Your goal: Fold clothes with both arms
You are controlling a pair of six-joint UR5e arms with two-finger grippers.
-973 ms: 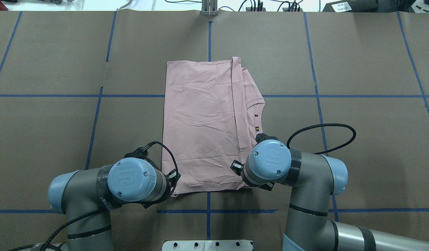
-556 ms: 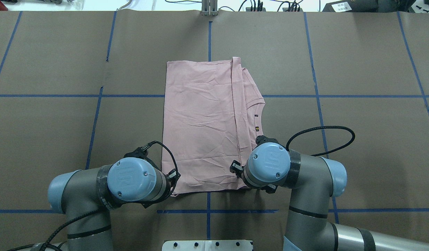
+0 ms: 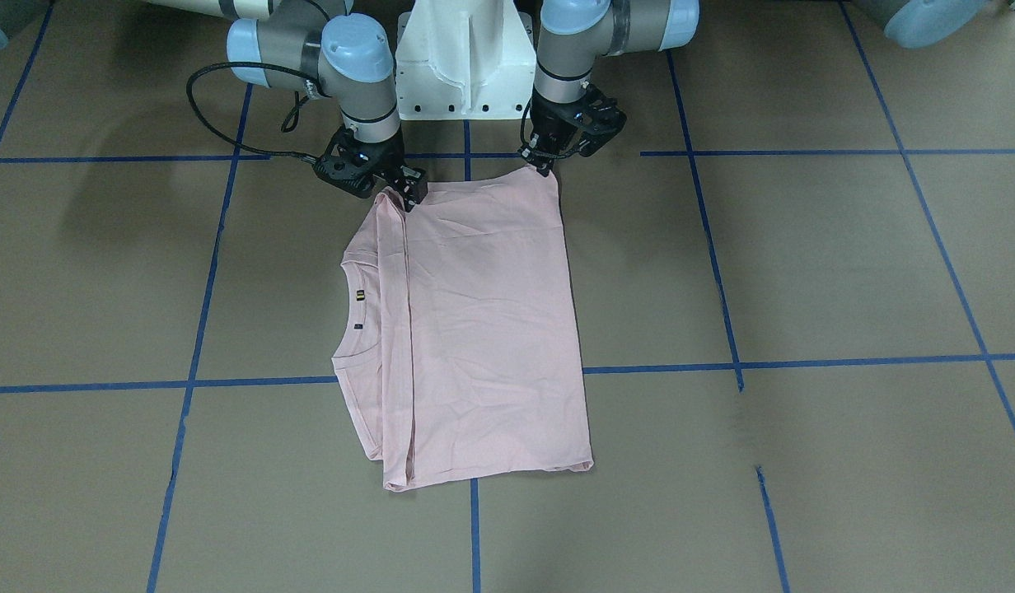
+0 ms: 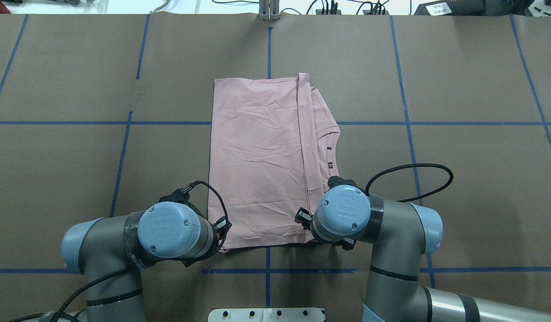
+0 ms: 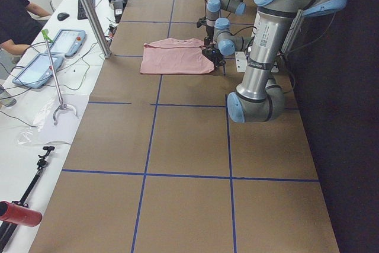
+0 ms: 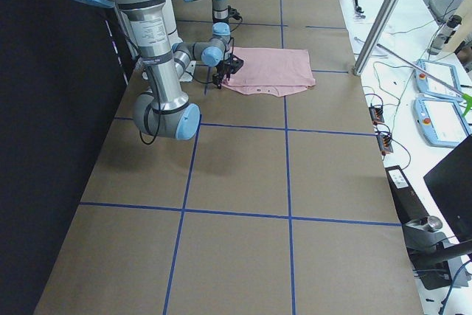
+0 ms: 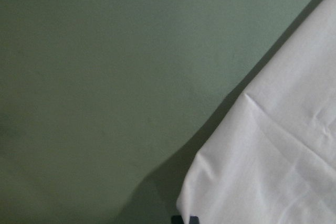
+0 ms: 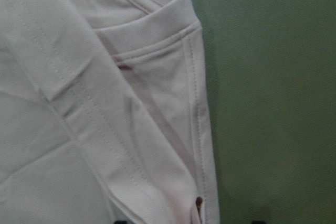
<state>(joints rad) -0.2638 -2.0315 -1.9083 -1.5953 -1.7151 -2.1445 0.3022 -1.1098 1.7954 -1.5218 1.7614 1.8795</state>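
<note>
Overhead exterior looks down on a light pink T-shirt [image 4: 257,165] lying flat on the brown paper worktop [image 4: 459,80], across the middle blue tape line [image 4: 269,49]. Its plain back faces up, wrinkled, and it is folded lengthwise into a tall rectangle, with a long fold edge running away from me right of centre. On my right side the ribbed collar [image 4: 334,130] shows beyond that fold, with a small dark-and-yellow tag [image 4: 330,164] just inside it.

Both my tools sit at the shirt's near edge, one at each corner. My left tool [image 3: 547,162] is at the near left corner. In the exterior front-facing view the fabric peaks up into its tip. The left wrist-mounted view shows the corner pinched between two dark tips at bottom centre, so I read it as clenched on that corner.

My right tool [image 3: 404,191] hangs over the near right corner, where a stitched sleeve hem [image 8: 184,30] lies tucked. Its jaws stand apart and released, a dark tip at either side of the right wrist-mounted view's bottom edge, with the corner between them.
</note>
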